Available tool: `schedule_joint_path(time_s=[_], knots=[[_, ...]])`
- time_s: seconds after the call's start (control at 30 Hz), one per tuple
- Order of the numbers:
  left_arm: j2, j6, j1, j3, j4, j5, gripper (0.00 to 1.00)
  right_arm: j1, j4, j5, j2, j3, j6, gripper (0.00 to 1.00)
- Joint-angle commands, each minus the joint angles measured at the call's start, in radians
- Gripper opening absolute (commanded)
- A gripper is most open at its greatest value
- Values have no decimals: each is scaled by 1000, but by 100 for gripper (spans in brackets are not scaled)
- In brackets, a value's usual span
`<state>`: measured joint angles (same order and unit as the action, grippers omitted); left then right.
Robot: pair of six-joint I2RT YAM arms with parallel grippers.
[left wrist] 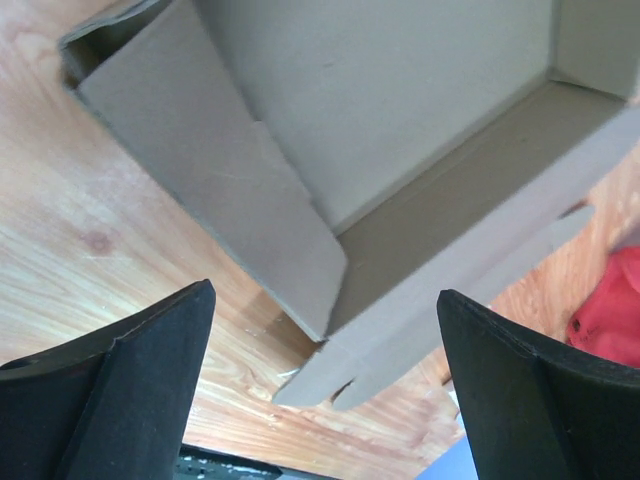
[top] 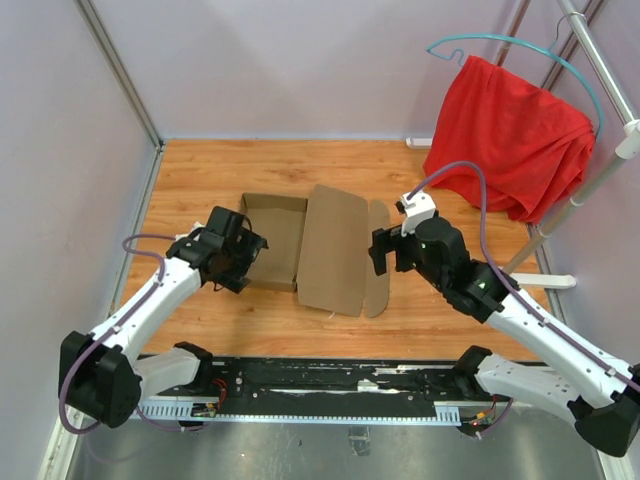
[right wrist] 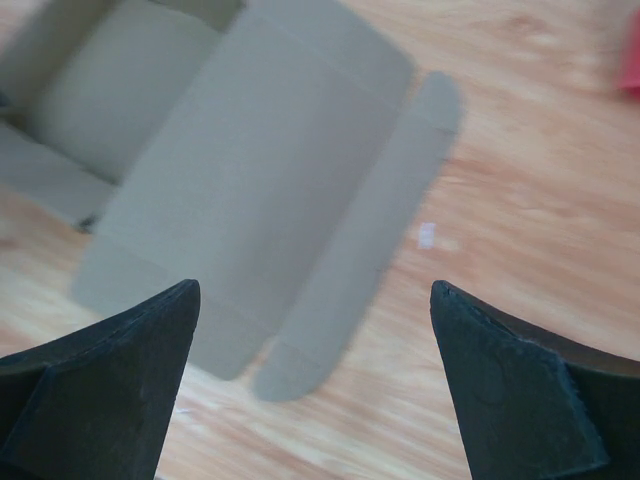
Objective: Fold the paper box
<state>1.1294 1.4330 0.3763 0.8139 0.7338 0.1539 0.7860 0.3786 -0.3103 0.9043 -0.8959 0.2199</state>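
The paper box (top: 300,245) is plain brown cardboard in the middle of the wooden table. Its left part forms a shallow tray with raised walls (left wrist: 400,110); its lid panel (top: 335,250) and front flap (top: 377,258) lie open to the right. My left gripper (top: 243,258) is open just left of the tray's near left corner, touching nothing. The wrist view shows the tray's near right corner (left wrist: 330,335) between the fingers. My right gripper (top: 382,252) is open above the lid's right flap (right wrist: 370,230), holding nothing.
A red cloth (top: 515,135) hangs on a teal hanger from a metal rack at the back right. Pale walls enclose the table on the left and back. A black rail (top: 330,385) runs along the near edge between the arm bases.
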Motion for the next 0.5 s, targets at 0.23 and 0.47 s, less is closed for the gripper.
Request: schedule_joint_path(time_s=[0.23, 0.47], knots=[[-405, -396, -7, -276, -797, -257, 89, -3, -506, 417, 37, 180, 377, 77], [-299, -631, -6, -67, -382, -59, 34, 24, -43, 289, 440, -223, 328, 77]])
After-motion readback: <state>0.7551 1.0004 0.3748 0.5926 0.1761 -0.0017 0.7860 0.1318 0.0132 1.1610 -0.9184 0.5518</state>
